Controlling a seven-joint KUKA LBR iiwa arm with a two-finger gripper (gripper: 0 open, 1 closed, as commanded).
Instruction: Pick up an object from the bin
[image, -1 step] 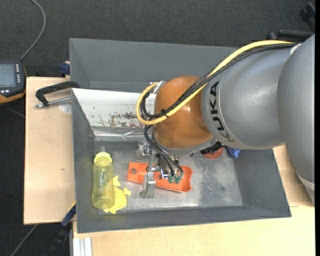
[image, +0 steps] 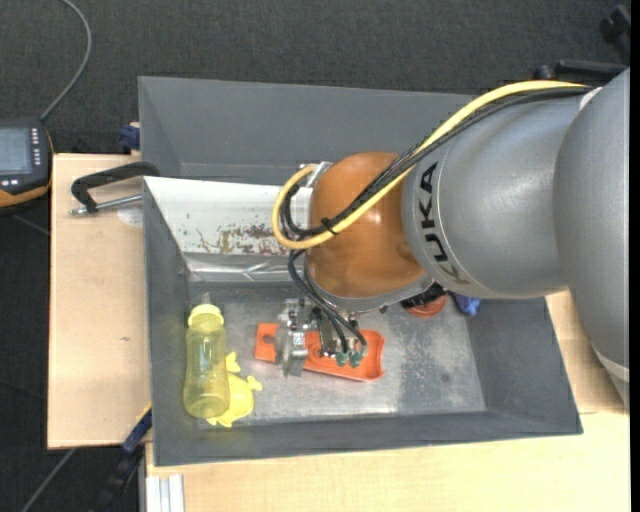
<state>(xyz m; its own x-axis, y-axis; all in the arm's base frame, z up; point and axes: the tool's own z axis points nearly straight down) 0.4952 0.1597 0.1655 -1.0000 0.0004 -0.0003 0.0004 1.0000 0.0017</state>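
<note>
Grey bin (image: 450, 370), mid-floor: gripper (image: 318, 352) was down on a flat orange piece (image: 368, 359); yellow bottle (image: 205, 365) lay left; grip state not discernible.

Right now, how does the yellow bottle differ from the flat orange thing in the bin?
Colour: the yellow bottle is see-through yellow, the flat orange thing solid orange. Shape: the bottle is long and round, the orange thing low and flat. Place: the bottle lies at the left, apart from the gripper; the orange thing lies under it. Both rest on the bin floor.

bright even light (soft shadows)
</note>
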